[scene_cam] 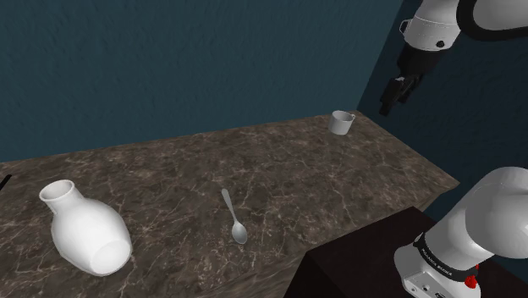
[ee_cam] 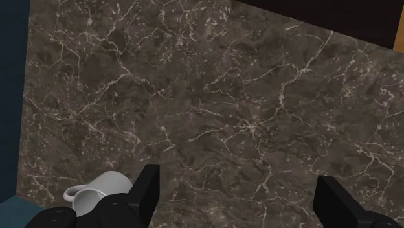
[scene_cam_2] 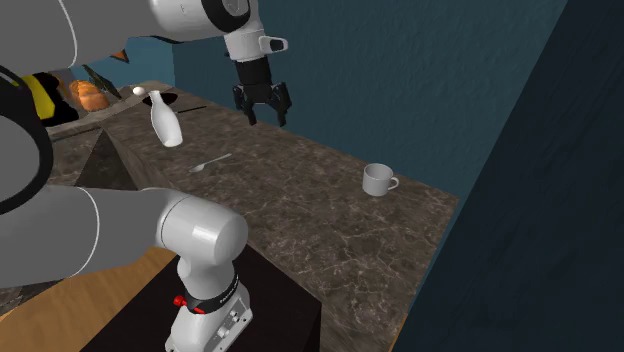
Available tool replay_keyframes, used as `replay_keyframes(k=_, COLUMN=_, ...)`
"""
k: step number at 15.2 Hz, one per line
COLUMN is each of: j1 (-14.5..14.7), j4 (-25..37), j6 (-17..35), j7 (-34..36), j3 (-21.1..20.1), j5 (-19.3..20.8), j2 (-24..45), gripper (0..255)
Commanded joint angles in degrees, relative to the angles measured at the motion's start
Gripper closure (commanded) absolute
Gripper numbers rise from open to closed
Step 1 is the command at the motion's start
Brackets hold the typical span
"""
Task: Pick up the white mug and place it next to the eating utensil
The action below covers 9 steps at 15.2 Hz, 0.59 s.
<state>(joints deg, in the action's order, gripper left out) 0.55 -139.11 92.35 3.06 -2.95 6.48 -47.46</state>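
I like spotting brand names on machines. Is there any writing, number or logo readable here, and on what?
Dark band at the foot of the arm: pale lettering, too blurred to read.
Mug, spoon, vase: no writing on them.

A home kitchen: a dark, veined marble countertop (scene_cam: 169, 173) runs along teal walls (scene_cam: 169, 59), carrying a spoon (scene_cam: 234, 217), a white mug (scene_cam: 341, 122) and a white vase (scene_cam: 85, 230), with what look like bread loaves (scene_cam_2: 88, 95) and an egg (scene_cam_2: 138, 91) at its far end.
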Motion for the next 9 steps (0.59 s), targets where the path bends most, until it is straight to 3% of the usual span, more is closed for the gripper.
replay_keyframes(k=1, j1=0.0, j4=0.0, j6=0.0, j7=0.0, j3=0.0, j5=0.0, j2=0.0, gripper=0)
replay_keyframes(k=9, j1=-2.6, j4=0.1, j6=13.1, j7=-4.9, j3=6.8, j5=3.0, j2=12.6, gripper=0)
